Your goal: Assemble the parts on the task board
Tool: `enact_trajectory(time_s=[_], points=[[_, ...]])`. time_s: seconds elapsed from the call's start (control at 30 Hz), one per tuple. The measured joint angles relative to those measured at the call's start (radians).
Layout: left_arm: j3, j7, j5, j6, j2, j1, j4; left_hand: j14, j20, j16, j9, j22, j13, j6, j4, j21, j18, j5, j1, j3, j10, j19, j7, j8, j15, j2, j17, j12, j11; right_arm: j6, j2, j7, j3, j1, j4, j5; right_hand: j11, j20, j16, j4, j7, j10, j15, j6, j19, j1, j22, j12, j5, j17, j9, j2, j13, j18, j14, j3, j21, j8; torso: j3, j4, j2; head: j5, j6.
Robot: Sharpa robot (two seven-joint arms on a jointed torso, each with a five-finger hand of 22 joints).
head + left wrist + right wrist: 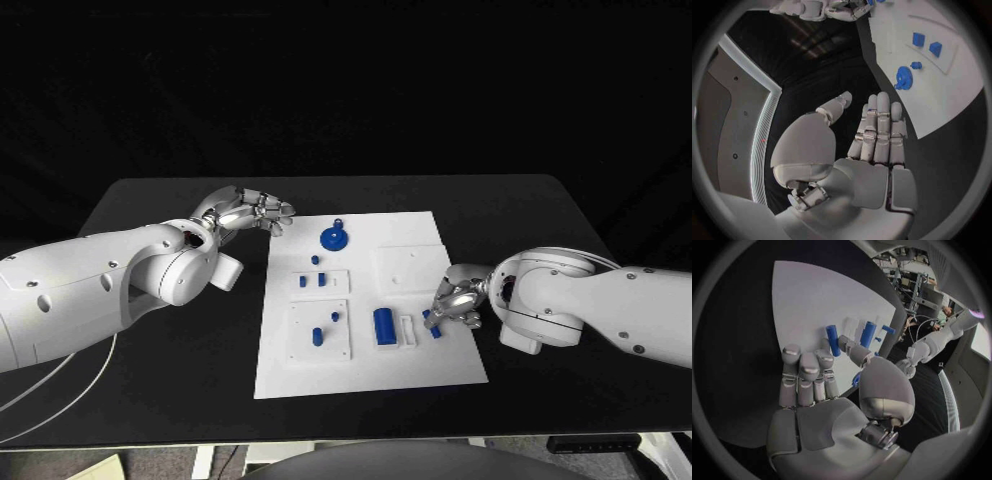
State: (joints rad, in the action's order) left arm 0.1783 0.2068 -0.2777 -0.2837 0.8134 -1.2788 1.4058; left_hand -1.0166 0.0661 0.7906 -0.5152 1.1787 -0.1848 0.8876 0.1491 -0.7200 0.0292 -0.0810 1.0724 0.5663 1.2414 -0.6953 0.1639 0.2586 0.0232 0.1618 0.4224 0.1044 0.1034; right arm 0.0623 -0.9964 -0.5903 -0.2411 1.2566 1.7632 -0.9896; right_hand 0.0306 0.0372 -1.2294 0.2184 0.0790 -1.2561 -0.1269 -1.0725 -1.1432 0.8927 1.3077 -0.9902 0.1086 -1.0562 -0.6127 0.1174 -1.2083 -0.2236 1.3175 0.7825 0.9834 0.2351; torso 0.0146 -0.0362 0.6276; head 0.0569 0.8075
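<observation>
Fingers of the left hand: extended and apart, grasping nothing; the left wrist view shows a flat bare palm. Position: over black table just off the far left corner of the task board, at 10 o'clock from the board's centre.

Round blue part: on the board's far strip, at 3 o'clock from the left hand, near but apart.

Tall blue block: upright in its seat at 6 o'clock of board centre.

Small blue part: just beside the right hand's fingertips, at 3 o'clock of the block; long axis roughly 12-to-6. Whether it is pinched, I cannot tell.

Right hand: over the board's right edge, fingers partly curled. Judgement: the right hand is nearer this part.
</observation>
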Motion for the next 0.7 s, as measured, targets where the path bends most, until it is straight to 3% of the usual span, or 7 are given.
enact_trajectory(time_s=[0.7], points=[[0.000, -0.003, -0.001, 0.003, 0.002, 0.000, 0.000, 0.000, 0.000, 0.000, 0.000, 0.001, -0.001, 0.000, 0.000, 0.000, 0.000, 0.000, 0.000, 0.000, 0.000, 0.000, 0.000, 0.000, 0.000, 0.000, 0.001, 0.000, 0.000, 0.015, 0.015, 0.017, -0.004, -0.005, 0.011, 0.112, 0.000, 0.002, 0.000, -0.001, 0.000, 0.000, -0.003, 0.000, -0.005, -0.007, 0.000, 0.000, 0.000, 0.001, 0.003, 0.005, 0.000, -0.001, 0.000, 0.000, 0.000, -0.007, -0.0001, 0.0003, 0.000, -0.005, 0.000]])
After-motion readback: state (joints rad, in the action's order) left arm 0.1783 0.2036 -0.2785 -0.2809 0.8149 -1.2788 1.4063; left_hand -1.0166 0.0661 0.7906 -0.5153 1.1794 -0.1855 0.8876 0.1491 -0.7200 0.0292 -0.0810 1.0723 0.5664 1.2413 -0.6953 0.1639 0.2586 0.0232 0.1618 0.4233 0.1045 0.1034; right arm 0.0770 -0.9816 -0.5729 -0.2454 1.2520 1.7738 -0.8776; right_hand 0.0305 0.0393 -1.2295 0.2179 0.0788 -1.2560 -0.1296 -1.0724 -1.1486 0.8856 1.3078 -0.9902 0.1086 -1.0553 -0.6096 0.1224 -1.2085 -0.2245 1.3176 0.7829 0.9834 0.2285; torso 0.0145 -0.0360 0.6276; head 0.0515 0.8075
